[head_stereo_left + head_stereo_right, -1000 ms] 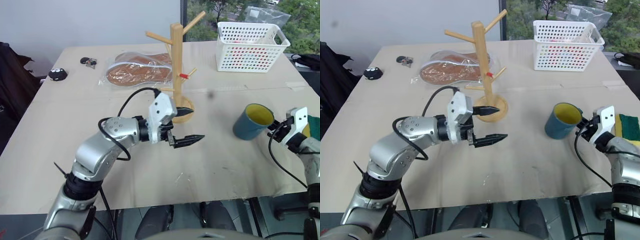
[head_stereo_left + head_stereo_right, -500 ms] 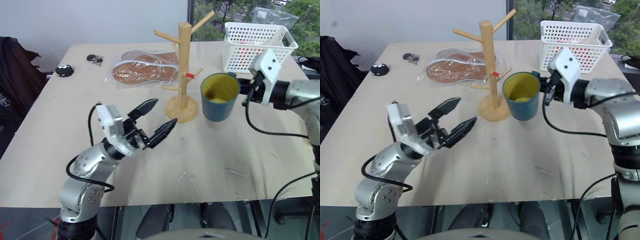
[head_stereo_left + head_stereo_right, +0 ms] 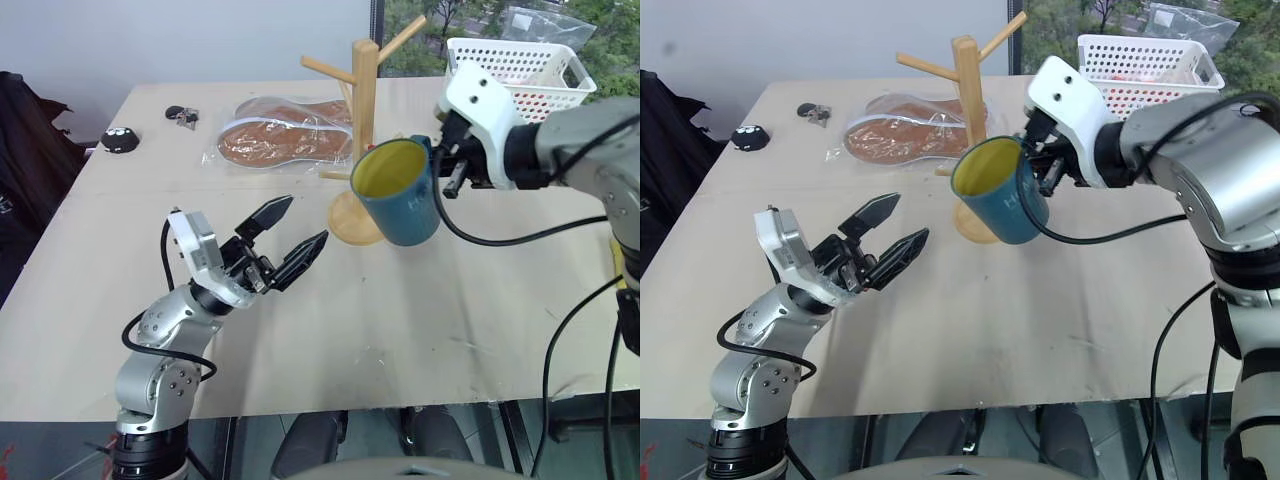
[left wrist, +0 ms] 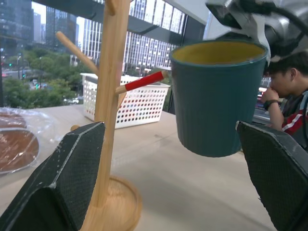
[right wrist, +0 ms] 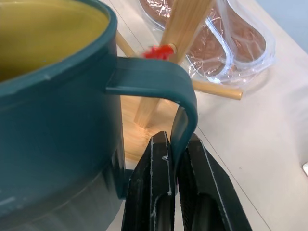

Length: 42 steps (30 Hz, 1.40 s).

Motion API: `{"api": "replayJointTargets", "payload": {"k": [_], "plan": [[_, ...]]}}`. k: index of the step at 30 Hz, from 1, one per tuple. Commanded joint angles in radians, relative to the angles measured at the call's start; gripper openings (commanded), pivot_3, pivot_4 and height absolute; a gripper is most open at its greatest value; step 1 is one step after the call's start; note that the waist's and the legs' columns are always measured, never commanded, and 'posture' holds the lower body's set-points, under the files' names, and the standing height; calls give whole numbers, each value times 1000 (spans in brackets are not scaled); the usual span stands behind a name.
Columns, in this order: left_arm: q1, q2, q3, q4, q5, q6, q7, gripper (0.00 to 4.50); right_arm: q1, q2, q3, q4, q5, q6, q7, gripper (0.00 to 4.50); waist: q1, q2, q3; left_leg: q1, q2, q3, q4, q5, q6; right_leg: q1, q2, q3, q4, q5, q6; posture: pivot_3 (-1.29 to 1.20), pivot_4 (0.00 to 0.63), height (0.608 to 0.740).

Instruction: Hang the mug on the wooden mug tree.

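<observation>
Two grippers | right gripper (image 5: 174, 159) pinching handle of mug (image 3: 398, 195), held off table (image 3: 480, 310) just beside wooden mug tree (image 3: 364, 110) | left gripper (image 3: 290, 235) spread wide, empty, near tree base

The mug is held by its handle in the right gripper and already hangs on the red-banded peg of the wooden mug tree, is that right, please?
Not quite: the mug is held by its handle in the right gripper, but it is in the air beside the wooden mug tree, on no peg. The left wrist view shows it clear of the red-banded peg.
</observation>
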Motion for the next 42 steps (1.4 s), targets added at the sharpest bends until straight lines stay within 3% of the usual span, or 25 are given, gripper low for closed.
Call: {"api": "replayJointTargets", "payload": {"k": [1, 9, 20, 23, 29, 31, 37, 42], "plan": [[-1, -9, -11, 2, 13, -42, -15, 4500, -83, 16, 24, -20, 6, 68, -20, 48, 1, 0, 0, 0, 0, 0, 0, 0, 0, 0, 0, 0, 0, 0, 0, 0, 150, 740], [-9, -20, -28, 21, 26, -73, -21, 4500, -133, 47, 99, 36, -22, 70, -49, 48, 1, 0, 0, 0, 0, 0, 0, 0, 0, 0, 0, 0, 0, 0, 0, 0, 150, 740], [10, -18, -31, 16, 23, -90, -22, 4500, -149, 96, 100, 112, -54, 30, -76, 48, -6, 0, 0, 0, 0, 0, 0, 0, 0, -1, 1, 0, 1, 0, 0, 0, 150, 740], [9, -19, -27, 19, 23, -95, -20, 4500, -154, 100, 99, 131, -66, 13, -76, 865, -8, 0, 0, 0, 0, 0, 0, 0, 0, -1, 1, 0, 1, 0, 0, 0, 150, 740], [-10, -32, -5, 36, 15, -114, -7, 4500, -158, 111, 85, 149, -78, 7, -87, 3752, -17, 0, 0, 0, 0, 0, 0, 0, 0, -1, 1, 0, 1, 0, 0, 0, 150, 740], [-10, -29, -7, 37, 16, -116, -10, 4500, -158, 111, 78, 145, -77, 13, -87, 4411, -21, 0, 0, 0, 0, 0, 0, 0, 0, -1, 1, 0, 1, 0, 0, 0, 150, 740], [3, -2, -16, 36, 48, -107, -6, 4500, -51, 22, -67, 67, 17, 34, -9, 4411, -14, -1, -1, -1, 0, -1, 0, 0, 0, -1, 1, -2, 0, 0, 0, 0, 150, 740], [83, 69, -45, 13, 153, -89, 12, 4500, 259, -56, -293, -83, 125, 15, 43, 4411, -11, -2, -1, -1, -1, -1, -1, 0, 0, 0, 0, -2, -1, 0, 0, 0, 150, 740]]}}
